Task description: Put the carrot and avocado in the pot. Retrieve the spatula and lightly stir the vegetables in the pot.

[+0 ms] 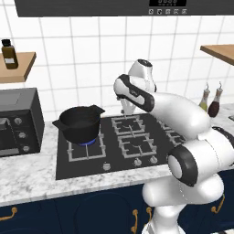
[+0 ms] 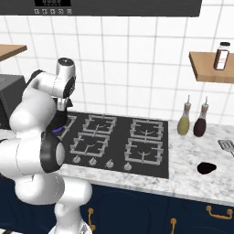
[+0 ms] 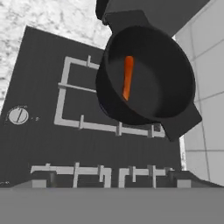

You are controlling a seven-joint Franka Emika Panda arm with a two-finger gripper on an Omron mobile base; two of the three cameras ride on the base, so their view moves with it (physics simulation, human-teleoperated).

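Observation:
The black pot [image 1: 80, 121] stands on the single left burner over a blue flame. In the hand view the pot [image 3: 175, 74] shows from above, with the slim orange carrot [image 3: 127, 78] lying on its bottom. My gripper [image 1: 126, 109] hangs just right of the pot and a little above its rim, open, with nothing between its fingers. The avocado [image 2: 206, 168], a dark oval, lies on the marble counter far to the right. Beyond it, at the frame's edge, rests the spatula [image 2: 227, 146], its grey slotted blade only partly in view.
A black gas hob [image 1: 132, 141] with several grates and front knobs fills the counter's middle. A toaster oven [image 1: 18, 121] stands left of the pot. Two bottles [image 2: 192, 119] stand at the wall right of the hob. Wooden shelves [image 2: 212, 68] carry jars.

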